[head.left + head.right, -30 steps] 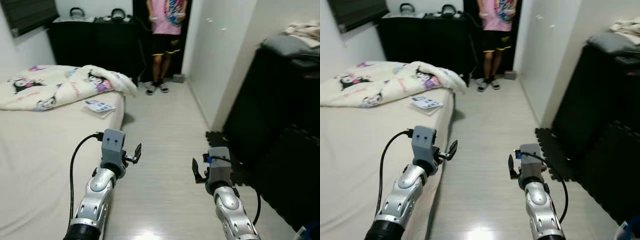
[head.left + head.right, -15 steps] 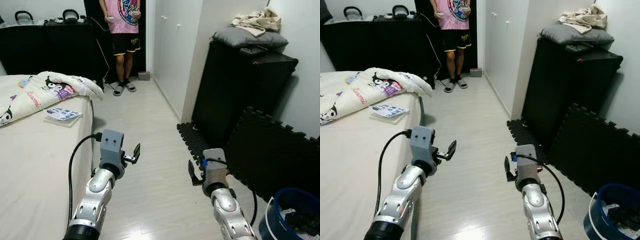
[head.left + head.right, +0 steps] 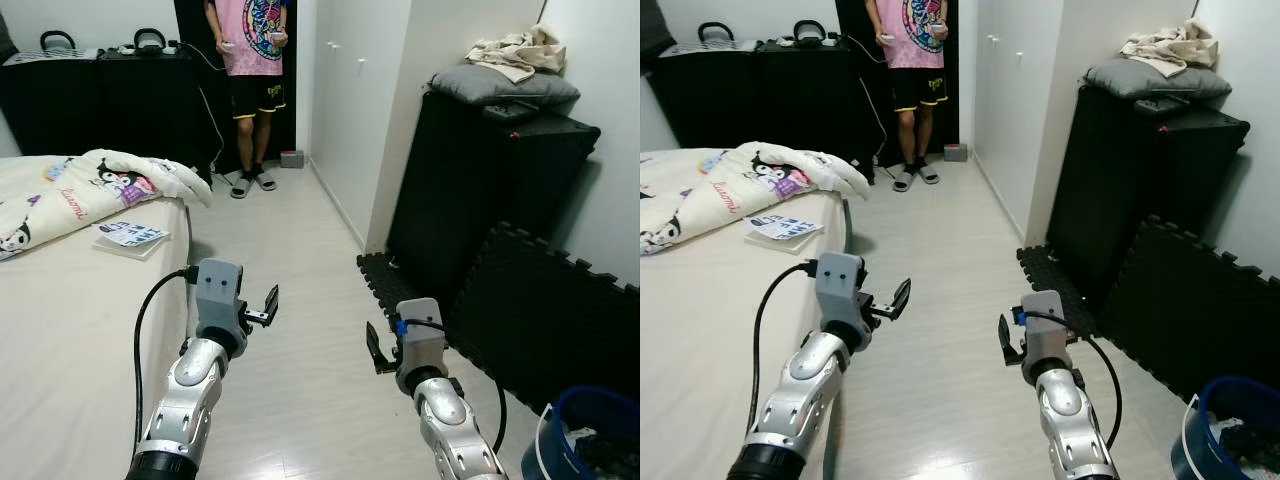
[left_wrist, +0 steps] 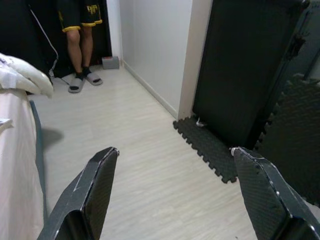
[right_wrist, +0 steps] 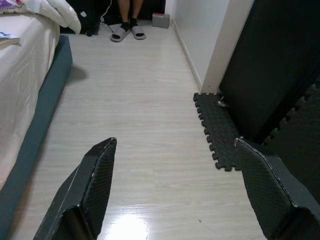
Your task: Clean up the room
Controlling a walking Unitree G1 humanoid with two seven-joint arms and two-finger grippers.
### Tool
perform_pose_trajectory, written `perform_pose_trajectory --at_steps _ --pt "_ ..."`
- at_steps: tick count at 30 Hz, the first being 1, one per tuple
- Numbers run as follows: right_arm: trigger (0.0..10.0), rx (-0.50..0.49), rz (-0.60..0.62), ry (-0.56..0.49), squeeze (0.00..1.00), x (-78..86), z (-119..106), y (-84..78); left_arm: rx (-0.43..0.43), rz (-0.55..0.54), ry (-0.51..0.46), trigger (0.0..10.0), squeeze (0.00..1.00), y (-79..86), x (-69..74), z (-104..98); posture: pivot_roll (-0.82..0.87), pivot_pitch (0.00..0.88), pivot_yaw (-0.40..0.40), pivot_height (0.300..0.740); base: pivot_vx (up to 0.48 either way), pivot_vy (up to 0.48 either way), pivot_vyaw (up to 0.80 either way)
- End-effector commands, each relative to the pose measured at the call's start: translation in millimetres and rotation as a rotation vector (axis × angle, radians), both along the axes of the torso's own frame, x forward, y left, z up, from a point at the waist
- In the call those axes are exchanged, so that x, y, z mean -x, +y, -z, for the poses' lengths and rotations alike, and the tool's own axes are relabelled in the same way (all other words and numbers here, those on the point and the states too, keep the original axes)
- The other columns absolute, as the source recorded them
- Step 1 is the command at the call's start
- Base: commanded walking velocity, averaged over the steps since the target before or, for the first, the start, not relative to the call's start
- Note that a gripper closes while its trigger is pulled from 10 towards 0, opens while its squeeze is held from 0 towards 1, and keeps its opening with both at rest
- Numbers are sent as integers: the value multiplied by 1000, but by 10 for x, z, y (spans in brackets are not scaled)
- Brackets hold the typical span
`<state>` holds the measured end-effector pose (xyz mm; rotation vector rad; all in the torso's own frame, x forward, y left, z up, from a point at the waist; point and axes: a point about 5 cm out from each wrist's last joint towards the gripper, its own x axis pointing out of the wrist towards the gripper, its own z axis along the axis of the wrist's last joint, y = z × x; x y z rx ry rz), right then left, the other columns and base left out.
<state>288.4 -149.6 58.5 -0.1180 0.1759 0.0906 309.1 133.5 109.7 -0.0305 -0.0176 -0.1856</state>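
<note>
Here the bed's (image 3: 70, 330) long side runs along the pale floor (image 3: 300, 330).

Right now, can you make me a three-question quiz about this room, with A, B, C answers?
1. Where is the booklet? A on the bed B on the floor C on the black cabinet
2. What colour is the bucket? A red B blue C yellow
3. How are the left gripper and right gripper? A both open, empty B both shut C each holding cloth

Answers: 1 A, it lies on the bed beside the blanket. 2 B, its rim is blue. 3 A, the wrist views show fingers wide apart over bare floor.
</note>
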Motion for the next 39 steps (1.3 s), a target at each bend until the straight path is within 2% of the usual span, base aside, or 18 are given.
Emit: perform_pose_trajectory --at_steps 1,23,33,39 --pt "10000 -12 5 -6 0 -1 -7 -14 8 5 11 10000 0 -16 14 20 8 0 -17 740 352 0 0" --pt "10000 -32 -14 -3 0 -7 -13 8 21 -8 16 10000 0 9 26 24 12 0 -27 740 374 0 0" --pt "10000 -43 -27 -2 0 -15 -12 39 18 -7 12 10000 0 18 18 17 15 0 -29 740 374 0 -773" --pt "10000 -44 -42 0 0 -19 -7 60 17 -7 8 10000 0 19 16 12 18 0 -31 740 378 0 0"
